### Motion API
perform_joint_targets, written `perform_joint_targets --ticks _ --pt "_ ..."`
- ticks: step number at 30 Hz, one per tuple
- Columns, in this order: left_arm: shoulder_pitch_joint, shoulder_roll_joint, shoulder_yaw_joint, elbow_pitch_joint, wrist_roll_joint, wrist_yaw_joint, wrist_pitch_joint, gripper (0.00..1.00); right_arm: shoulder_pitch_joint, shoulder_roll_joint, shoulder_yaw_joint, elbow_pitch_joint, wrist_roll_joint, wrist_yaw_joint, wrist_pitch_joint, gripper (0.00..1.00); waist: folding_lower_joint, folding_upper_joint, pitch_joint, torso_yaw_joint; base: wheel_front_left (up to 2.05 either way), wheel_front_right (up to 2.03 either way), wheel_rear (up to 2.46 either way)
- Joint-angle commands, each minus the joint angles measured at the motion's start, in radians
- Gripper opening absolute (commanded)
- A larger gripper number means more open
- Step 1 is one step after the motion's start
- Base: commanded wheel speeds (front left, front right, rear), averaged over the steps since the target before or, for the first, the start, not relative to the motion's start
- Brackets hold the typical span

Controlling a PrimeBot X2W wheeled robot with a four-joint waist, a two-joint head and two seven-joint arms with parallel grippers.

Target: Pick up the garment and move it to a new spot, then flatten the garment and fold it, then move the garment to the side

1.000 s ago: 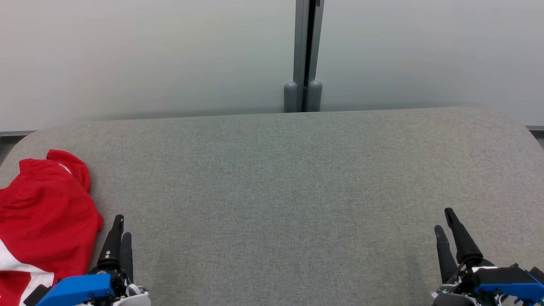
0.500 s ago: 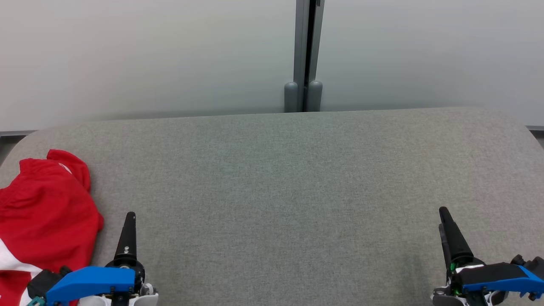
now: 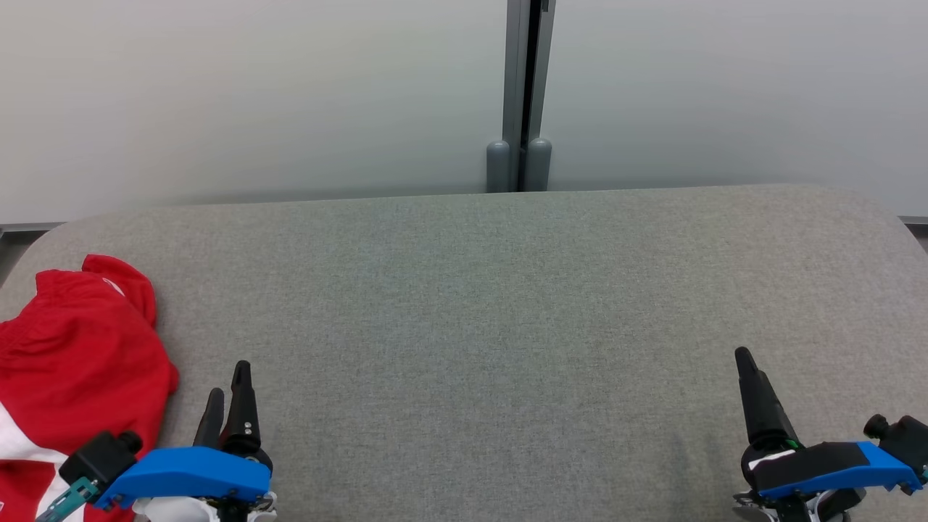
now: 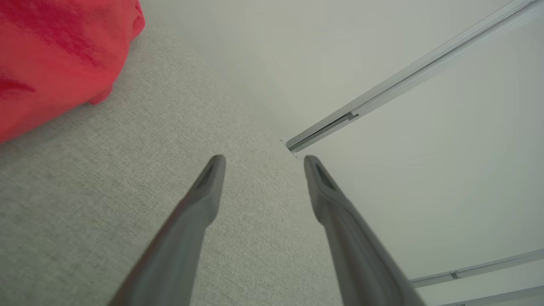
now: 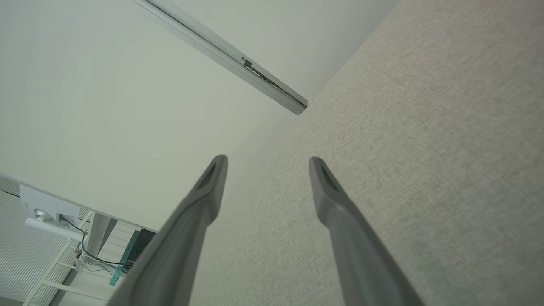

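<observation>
Spanning most of the head view, grey fabric bench (image 3: 493,304) against a pale wall (image 3: 254,94). Red garment (image 3: 80,362) with white stripe lies crumpled at the bench's left edge. Left gripper (image 3: 228,378) just beside the garment, not touching it, jaws released, nothing between them. Right gripper (image 5: 267,160) well apart at lower right, jaws released, holding nothing.
</observation>
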Motion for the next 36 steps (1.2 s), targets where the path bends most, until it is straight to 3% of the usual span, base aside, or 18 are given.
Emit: perform_joint_targets --ticks 1,10,36 --pt "-0.016 0.017 -0.015 -0.017 0.045 0.009 -0.012 1.00 -0.025 -0.007 -0.003 -0.022 -0.063 0.002 -0.015 1.00 0.0000 0.0000 0.000 0.000 0.00 0.00 0.00" --pt "-0.016 0.031 -0.050 -0.018 0.174 0.037 -0.044 1.00 -0.024 -0.008 -0.009 -0.023 -0.224 0.002 -0.039 1.00 0.0000 0.0000 0.002 0.003 0.00 0.00 0.00" --pt "0.001 0.078 -0.127 -0.044 0.467 0.088 -0.118 1.00 -0.030 -0.011 0.014 -0.013 -0.536 0.003 -0.101 1.00 0.0000 0.0000 0.008 0.007 0.00 0.00 0.00"
